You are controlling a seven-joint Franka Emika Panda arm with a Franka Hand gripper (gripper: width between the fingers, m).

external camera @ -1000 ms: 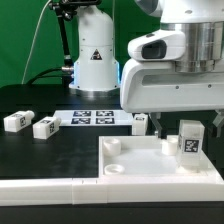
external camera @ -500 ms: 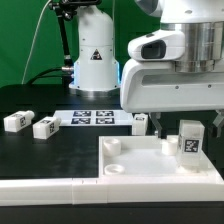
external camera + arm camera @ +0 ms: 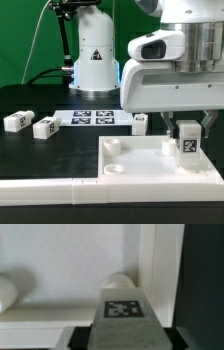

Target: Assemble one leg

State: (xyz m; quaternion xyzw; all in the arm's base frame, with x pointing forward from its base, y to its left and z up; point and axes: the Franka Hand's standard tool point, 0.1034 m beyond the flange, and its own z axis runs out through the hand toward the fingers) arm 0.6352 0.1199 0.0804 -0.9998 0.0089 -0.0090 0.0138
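Gripper (image 3: 187,128) closing on the leg (image 3: 188,146) upright at the right side of the panel (image 3: 140,160).

Fingers (image 3: 169,128) are about half open and closing on the leg's two sides near its top. In the wrist view the leg (image 3: 123,308) stands in the gap of the gripper (image 3: 123,338). The leg is a smooth white plastic block with a black-and-white square tag facing near. The panel is flat and white, with round sockets (image 3: 113,147). Like blocks (image 3: 46,127) lie far left on the black table (image 3: 50,155), beside the marker board (image 3: 90,118).

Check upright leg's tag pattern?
Black-and-white square marker tag on the white leg; wrist view shows best.
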